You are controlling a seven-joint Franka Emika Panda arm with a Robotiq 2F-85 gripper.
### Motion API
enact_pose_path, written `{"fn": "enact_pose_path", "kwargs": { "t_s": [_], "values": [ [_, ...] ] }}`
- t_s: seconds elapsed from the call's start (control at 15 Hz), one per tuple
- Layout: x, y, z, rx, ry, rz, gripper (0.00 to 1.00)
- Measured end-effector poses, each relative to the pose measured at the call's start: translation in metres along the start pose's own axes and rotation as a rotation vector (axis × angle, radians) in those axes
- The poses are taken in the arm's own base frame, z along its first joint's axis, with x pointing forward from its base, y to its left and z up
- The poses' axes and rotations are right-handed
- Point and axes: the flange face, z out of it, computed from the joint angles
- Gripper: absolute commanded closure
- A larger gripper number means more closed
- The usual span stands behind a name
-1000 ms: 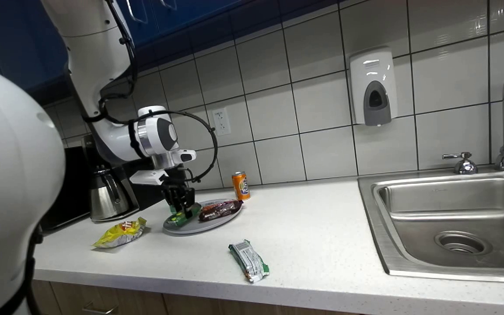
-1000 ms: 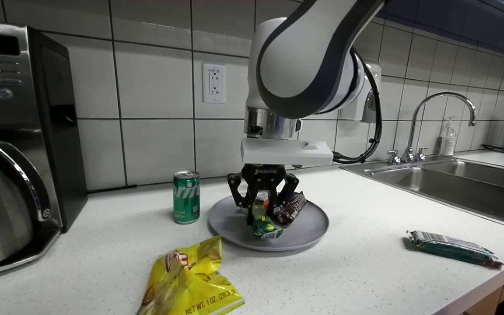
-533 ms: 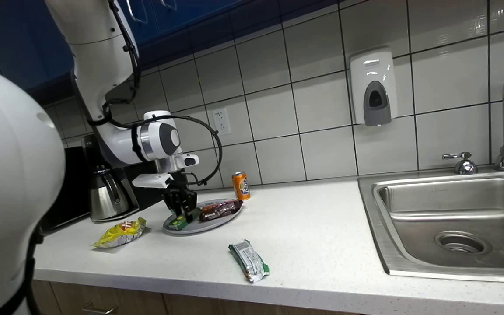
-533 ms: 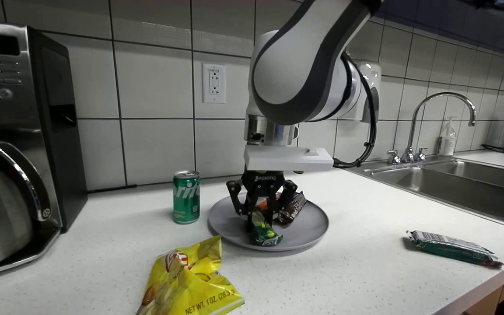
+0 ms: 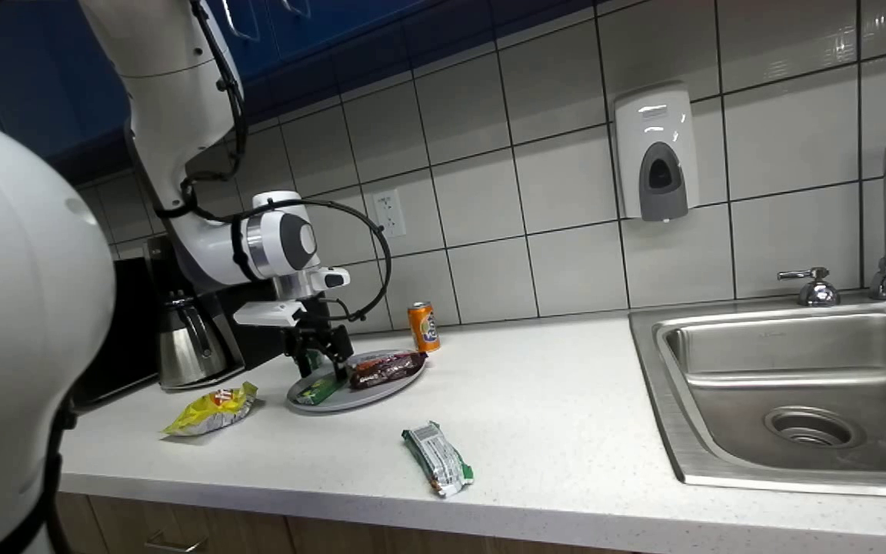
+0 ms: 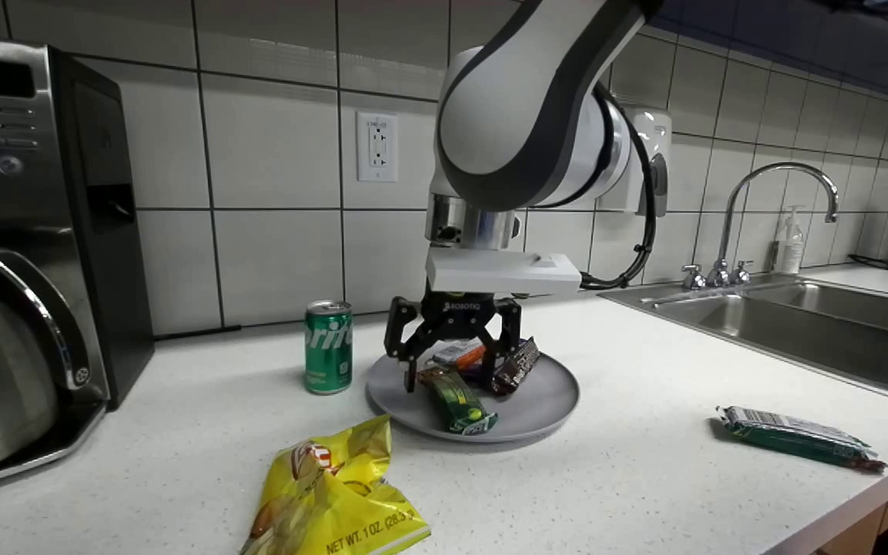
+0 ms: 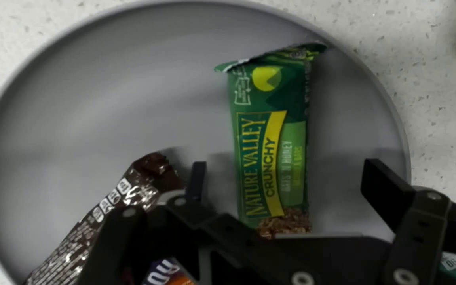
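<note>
Spread wide, my gripper [image 6: 449, 379] stands just above the grey plate [image 6: 544, 420] with nothing in its grasp. A green granola bar [image 7: 271, 150] lies flat on the plate, between the two fingers in the wrist view and apart from both; its near end is hidden by the gripper. Beside it on the same plate lies a dark brown wrapped bar [image 7: 145, 182], close to one fingertip. Some orange and white wrapper [image 6: 459, 354] shows behind the fingers in an exterior view, partly hidden.
Around the plate are a yellow chip bag [image 6: 336, 493], a green soda can [image 6: 328, 347] and an orange can [image 5: 423, 327]. Another green bar [image 6: 798, 438] lies toward the counter's front edge. A coffee maker [image 6: 35, 193] and a sink [image 5: 789, 385] flank the area.
The gripper came down with the green bar, then its fingers spread and let go. It has risen slightly, and the bar rests on the plate.
</note>
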Motion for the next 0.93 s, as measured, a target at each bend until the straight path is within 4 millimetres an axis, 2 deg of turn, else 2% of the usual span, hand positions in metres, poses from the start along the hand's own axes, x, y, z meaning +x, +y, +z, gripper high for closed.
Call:
{"fn": "enact_pose_path", "kwargs": {
  "t_s": [0.27,0.93],
  "values": [
    [0.003,-0.002,-0.008,0.012,0.011,-0.012,0.0],
    [0.009,-0.004,-0.042,0.048,0.034,-0.05,0.0]
  ]
}}
